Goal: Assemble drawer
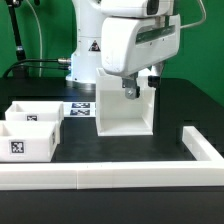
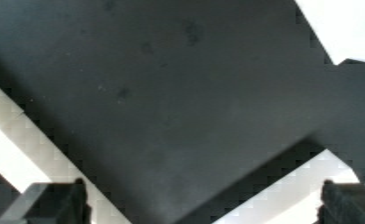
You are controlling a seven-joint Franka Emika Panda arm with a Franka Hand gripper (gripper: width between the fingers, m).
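Observation:
The white drawer casing [image 1: 124, 112] stands upright mid-table. Two small white trays with square tags sit at the exterior view's left, one [image 1: 36, 111] behind the other [image 1: 28, 141]. My gripper [image 1: 130, 90] hangs beside the casing's top, fingers pointing down. In the wrist view the two dark fingertips [image 2: 51, 204] stand far apart at the corners, so the gripper [image 2: 200, 210] is open and empty. Between them I see dark table and the white rail. The trays are out of the wrist view.
A long low white rail [image 1: 100, 176] runs along the front and turns back at the exterior view's right [image 1: 203, 147]. The marker board [image 1: 80, 108] lies flat behind the casing, next to the robot base [image 1: 85, 60].

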